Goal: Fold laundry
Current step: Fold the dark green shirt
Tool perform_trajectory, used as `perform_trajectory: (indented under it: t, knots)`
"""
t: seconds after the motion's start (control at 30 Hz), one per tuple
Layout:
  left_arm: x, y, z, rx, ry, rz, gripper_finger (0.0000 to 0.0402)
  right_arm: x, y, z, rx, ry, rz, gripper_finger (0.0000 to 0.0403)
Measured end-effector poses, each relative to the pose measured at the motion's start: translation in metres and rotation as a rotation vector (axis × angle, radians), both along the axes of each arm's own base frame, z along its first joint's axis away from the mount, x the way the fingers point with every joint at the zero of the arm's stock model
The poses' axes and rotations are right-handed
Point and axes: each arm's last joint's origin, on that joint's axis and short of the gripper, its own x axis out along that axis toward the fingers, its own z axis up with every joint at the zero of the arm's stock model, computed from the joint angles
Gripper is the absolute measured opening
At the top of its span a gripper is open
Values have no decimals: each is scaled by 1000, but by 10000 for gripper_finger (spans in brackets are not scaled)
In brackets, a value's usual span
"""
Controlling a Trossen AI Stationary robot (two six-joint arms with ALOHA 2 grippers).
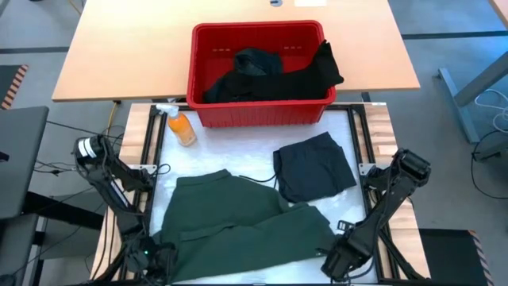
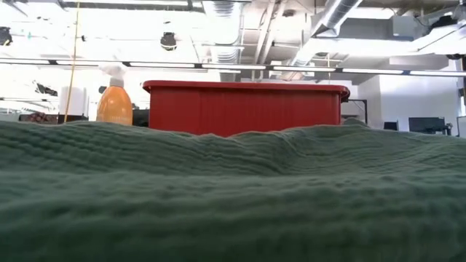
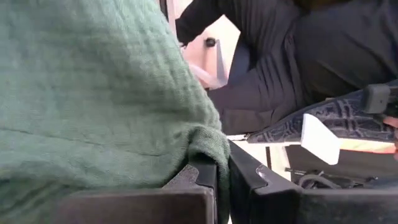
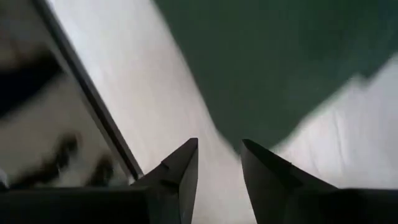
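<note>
Two garments lie out on the desk (image 1: 254, 159): green shirt (image 1: 238, 230) spread across the near half, a folded dark piece (image 1: 313, 167) just beside it toward the right, more dark laundry (image 1: 274, 75) in the red basket (image 1: 258, 111) behind. Orange bottle (image 1: 182, 127) stands near the basket's left corner.

Left gripper (image 3: 217, 186) at the near-left corner, fingers pinched shut on the shirt's edge. Right gripper (image 4: 217, 165) at the near-right corner, fingers parted narrowly over bare mat, holding nothing, shirt hem just ahead.

Shirt looks light, soft, limp and textured, so probably not slippery; it'll sag and bunch. Best taken at corners or hem, both sides together.

Low view blocked by green cloth. Collar not visible. Basket contents a dark tangle, count unclear.
</note>
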Motion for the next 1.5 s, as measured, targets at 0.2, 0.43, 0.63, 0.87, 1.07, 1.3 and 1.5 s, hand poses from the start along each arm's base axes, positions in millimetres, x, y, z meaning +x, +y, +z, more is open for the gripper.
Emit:
perform_trajectory:
  t: [0.2, 0.43, 0.63, 0.87, 1.07, 1.3, 1.5]
  knots:
    - [-2, 5, 10, 1, -18, 13, 7, 31, -20, 17, -217, -299, -101, 146]
    - [-12, 24, 36, 4, -22, 74, 63, 87, -84, 23, -325, -380, -58, 155]
    - [-26, 41, 57, 0, -48, 106, 105, 99, -121, 29, -326, -395, -34, 163]
    - [-21, 70, 68, 234, -353, 250, 110, 96, -149, 13, -228, -465, -72, 164]
    - [23, 81, 69, 379, -562, 255, 110, 90, -165, 18, -118, -592, -51, 164]
    - [79, 77, 54, 312, -706, 162, 110, 81, -184, 12, -17, -560, -27, 164]
    - [113, 74, 22, 307, -738, 158, 110, 75, -185, -4, 51, -511, 16, 164]
